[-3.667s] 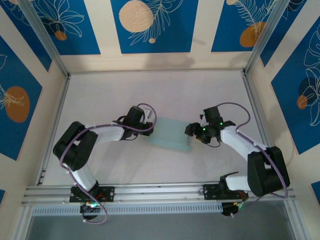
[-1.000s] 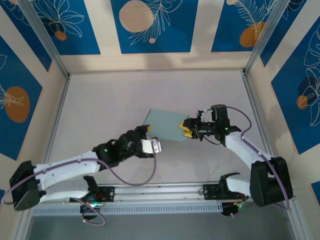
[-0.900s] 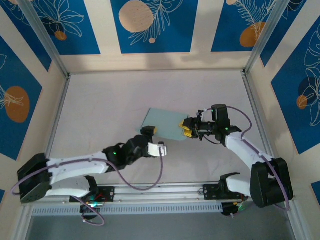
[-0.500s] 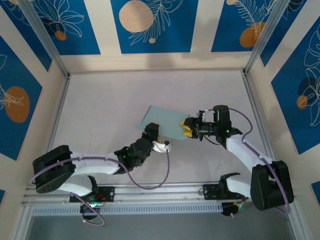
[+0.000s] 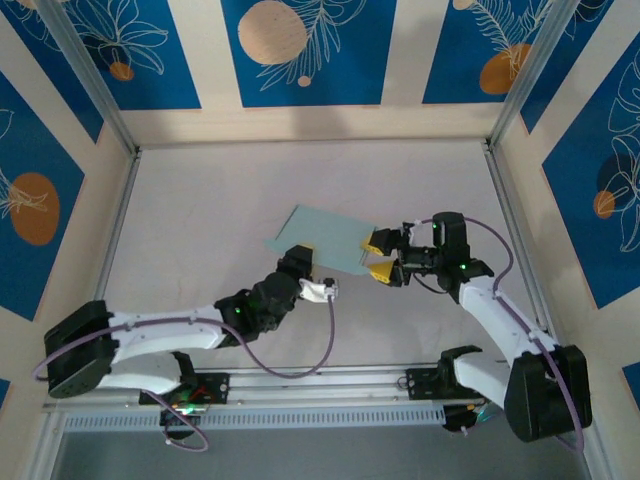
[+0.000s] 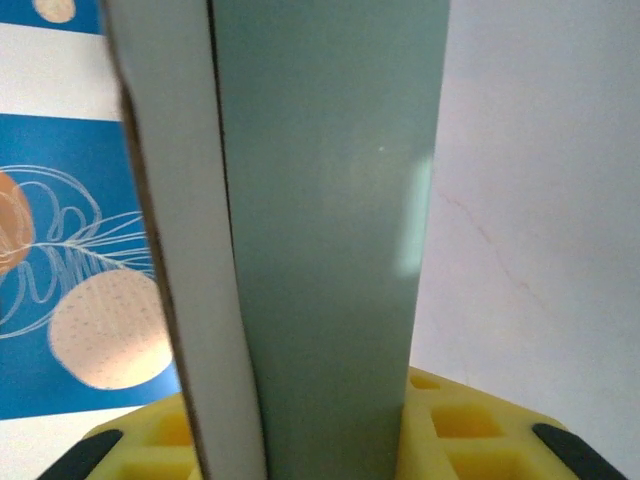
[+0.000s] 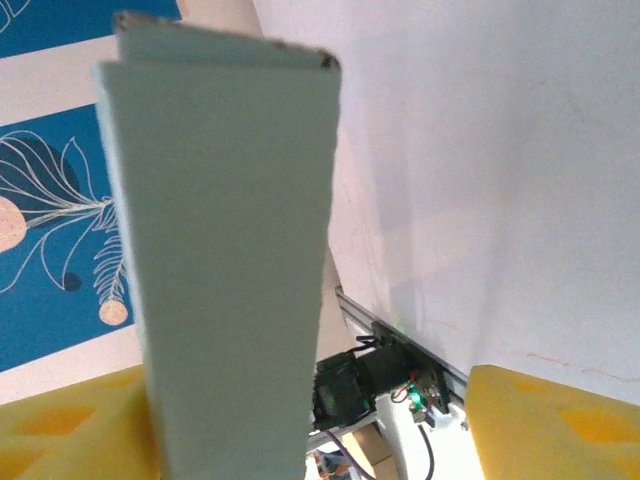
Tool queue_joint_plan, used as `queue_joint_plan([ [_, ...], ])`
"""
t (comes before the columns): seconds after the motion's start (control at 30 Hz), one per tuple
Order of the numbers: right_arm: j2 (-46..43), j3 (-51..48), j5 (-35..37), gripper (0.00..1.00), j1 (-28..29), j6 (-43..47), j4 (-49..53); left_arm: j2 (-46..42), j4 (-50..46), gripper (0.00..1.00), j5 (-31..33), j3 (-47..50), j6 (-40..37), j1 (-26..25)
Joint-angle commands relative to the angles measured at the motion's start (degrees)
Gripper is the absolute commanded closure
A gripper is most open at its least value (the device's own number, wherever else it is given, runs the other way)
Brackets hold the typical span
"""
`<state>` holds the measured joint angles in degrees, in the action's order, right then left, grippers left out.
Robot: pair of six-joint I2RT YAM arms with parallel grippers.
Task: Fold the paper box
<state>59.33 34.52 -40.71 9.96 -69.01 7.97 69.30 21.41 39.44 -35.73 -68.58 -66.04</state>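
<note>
I've got the paper box (image 5: 325, 238) pinched at its near edge in the left gripper (image 5: 300, 257), with the right gripper (image 5: 381, 256) open astride its right end.

No writing, number or brand mark can be read anywhere. The wall panels (image 5: 300, 50) carry drawn leaves and round shapes, not letters. The paper box (image 5: 325, 243) shows plain green card. The small black part (image 7: 385, 385) low in the right wrist view may bear a mark, but it is too small to tell.
</note>
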Motion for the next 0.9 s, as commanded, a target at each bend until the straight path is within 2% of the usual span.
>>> queue_joint_plan([
  [0.0, -4.02, 3.75, 4.93, 0.22, -2.05, 6.96, 15.39, -5.09, -20.7, 0.7, -1.82, -7.55, 12.1, -0.14],
  [0.1, -7.85, 8.09, 11.0, 0.21, -3.78, 13.09, 25.15, -5.82, -38.7, 0.69, -6.6, -13.88, 19.69, -0.14],
  [0.23, -9.77, 14.99, 17.78, 0.22, -3.38, 23.21, 34.28, -1.93, -62.0, 0.67, -15.2, -24.72, 30.35, -0.18],
  [0.33, -9.62, 19.41, 22.56, 0.25, -1.48, 29.68, 39.58, 2.8, -75.71, 0.66, -22.13, -32.65, 35.52, -0.23],
  [0.43, -9.53, 22.2, 24.98, 0.32, 1.21, 35.27, 41.96, 7.9, -85.16, 0.65, -28.0, -39.17, 38.06, -0.11],
  [0.6, -8.24, 26.79, 32.21, 0.44, 9.03, 46.63, 45.51, 17.27, -93.9, 0.65, -33.89, -47.28, 38.95, -0.1],
  [0.67, -9.31, 26.78, 34.65, 0.44, 12.46, 51.26, 45.09, 20.33, -95.21, 0.65, -35.13, -49.35, 38.64, 0.06],
  [0.77, -9.59, 26.43, 35.96, 0.44, 13.96, 54.72, 44.81, 24.35, -95.46, 0.65, -37.11, -51.41, 37.71, 0.51],
  [0.87, -7.89, 26.0, 33.51, 0.45, 14.04, 55.53, 45.0, 27.13, -93.2, 0.65, -38.78, -51.46, 37.0, 1.3],
])
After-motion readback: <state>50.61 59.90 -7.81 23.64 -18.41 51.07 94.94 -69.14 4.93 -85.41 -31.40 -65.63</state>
